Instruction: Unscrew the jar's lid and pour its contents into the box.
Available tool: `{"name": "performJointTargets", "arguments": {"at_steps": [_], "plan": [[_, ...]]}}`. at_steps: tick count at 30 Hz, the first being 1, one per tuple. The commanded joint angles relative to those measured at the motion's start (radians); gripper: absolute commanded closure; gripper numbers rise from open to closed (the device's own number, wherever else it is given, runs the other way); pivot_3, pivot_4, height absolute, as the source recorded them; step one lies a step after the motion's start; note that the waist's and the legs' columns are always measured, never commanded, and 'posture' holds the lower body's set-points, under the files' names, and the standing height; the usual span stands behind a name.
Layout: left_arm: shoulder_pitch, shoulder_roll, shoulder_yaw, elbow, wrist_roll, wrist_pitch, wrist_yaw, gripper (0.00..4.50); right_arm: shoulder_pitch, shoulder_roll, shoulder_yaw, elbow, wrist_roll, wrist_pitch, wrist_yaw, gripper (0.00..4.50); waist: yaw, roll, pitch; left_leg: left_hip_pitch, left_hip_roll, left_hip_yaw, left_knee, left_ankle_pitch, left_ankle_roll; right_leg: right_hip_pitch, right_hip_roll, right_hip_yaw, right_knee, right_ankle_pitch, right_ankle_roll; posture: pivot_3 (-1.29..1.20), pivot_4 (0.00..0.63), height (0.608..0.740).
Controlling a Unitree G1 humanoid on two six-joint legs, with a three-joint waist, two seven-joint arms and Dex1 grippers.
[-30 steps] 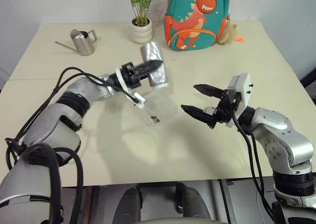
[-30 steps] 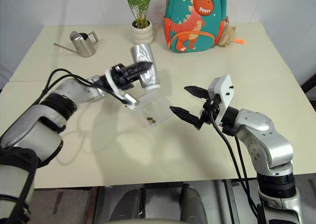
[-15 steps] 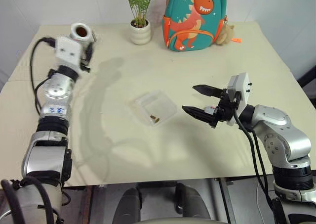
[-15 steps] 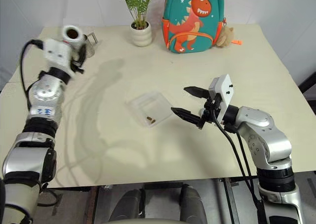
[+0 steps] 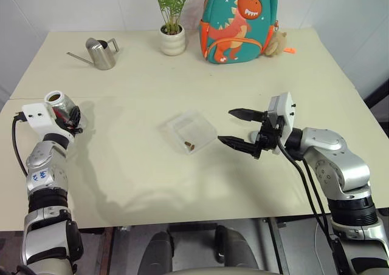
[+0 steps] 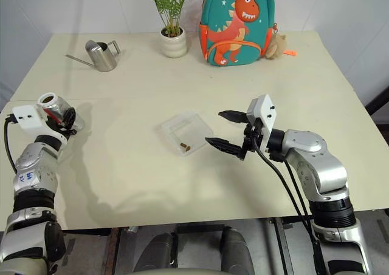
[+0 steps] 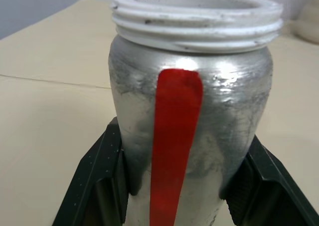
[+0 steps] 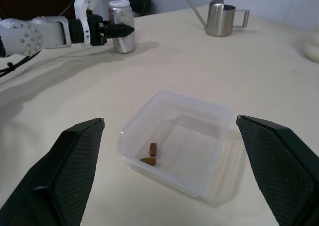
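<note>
jar [image 5: 59, 103]: upright, lidless, at frame left edge, clamped between left gripper [image 7: 174, 176] fingers. box [image 5: 191, 131]: frame centre, holding contents [image 5: 189, 145]; right gripper [image 5: 236, 127] beside it, fingers spread, empty.

I see a silvery jar [image 7: 189, 111] with a red stripe and white rim, brown contents [image 8: 150, 154] in the clear box [image 8: 199, 136].

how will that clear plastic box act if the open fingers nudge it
The box looks thin-walled and shallow, so probably light and apt to slide on the smooth table. Only two small pellets sit inside, adding little weight. Its low, wide shape makes tipping unlikely.
</note>
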Motion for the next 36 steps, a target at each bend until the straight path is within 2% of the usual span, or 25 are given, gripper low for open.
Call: {"name": "performJointTargets", "arguments": {"at_steps": [1,6,13,18,22,26,28,31,36], "plan": [[0.019,-0.006,0.034,-0.003,-0.012,-0.007,-0.022,1.55,-0.024,0.006,-0.002,-0.014,0.002,-0.018,0.008,0.00,-0.001,0.000,0.000,0.000,0.000,0.000,0.000,0.000,0.000,0.000,0.000,0.000,0.000,0.000,0.000,0.00,0.150,0.740],[0.040,0.002,0.041,-0.014,-0.001,-0.008,-0.040,0.02,-0.027,0.009,0.003,-0.012,0.000,-0.019,0.012,0.00,-0.003,-0.001,0.000,0.000,0.000,0.000,0.000,0.000,0.000,0.000,0.000,0.000,0.000,0.000,0.000,0.00,0.150,0.740],[0.186,0.108,0.041,-0.160,0.027,-0.020,-0.171,0.02,-0.024,-0.007,-0.004,-0.029,0.009,-0.010,0.028,0.00,-0.005,-0.001,0.000,0.000,0.001,0.001,-0.003,0.000,-0.001,-0.002,0.001,0.000,-0.001,0.000,-0.001,0.00,0.150,0.740],[0.367,0.214,0.072,-0.270,0.025,-0.011,-0.319,0.02,-0.023,-0.032,-0.009,-0.024,0.011,-0.012,0.066,0.00,-0.006,-0.001,-0.001,0.000,0.002,0.001,-0.003,-0.001,-0.002,-0.002,0.000,0.000,-0.002,-0.001,-0.002,0.00,0.150,0.740],[0.509,0.287,0.069,-0.319,0.062,-0.084,-0.453,0.02,-0.029,-0.043,-0.012,-0.004,0.008,-0.020,0.096,0.00,-0.005,-0.001,0.000,0.001,0.003,0.002,-0.005,-0.002,-0.002,-0.003,0.001,0.000,-0.002,-0.002,-0.004,0.00,0.150,0.740],[0.632,0.314,0.050,-0.504,0.037,-0.182,-0.632,0.02,-0.030,-0.064,-0.022,0.008,0.008,-0.022,0.124,0.00,0.001,-0.001,-0.001,0.001,0.005,0.002,-0.006,-0.003,-0.004,-0.004,0.002,-0.002,-0.004,-0.004,-0.007,0.00,0.150,0.740],[0.669,0.313,0.022,-0.657,-0.022,-0.141,-0.712,0.02,-0.026,-0.077,-0.032,0.017,0.008,-0.023,0.136,0.00,0.004,-0.001,-0.001,0.001,0.006,0.002,-0.006,-0.004,-0.005,-0.004,0.002,-0.003,-0.005,-0.004,-0.008,0.00,0.150,0.740],[0.657,0.308,-0.017,-0.795,-0.059,-0.064,-0.744,0.02,-0.018,-0.091,-0.042,0.021,0.010,-0.020,0.145,0.00,0.003,-0.001,-0.001,0.001,0.006,0.002,-0.006,-0.004,-0.005,-0.004,0.002,-0.003,-0.005,-0.004,-0.009,0.00,0.150,0.740],[0.479,0.258,-0.110,-0.822,-0.101,-0.029,-0.787,0.02,-0.006,-0.120,-0.058,0.034,-0.007,-0.032,0.140,0.00,-0.001,0.000,0.000,0.002,0.007,0.002,-0.005,-0.004,-0.004,-0.004,0.004,-0.002,-0.002,-0.004,-0.009,0.00,0.150,0.740]]}}
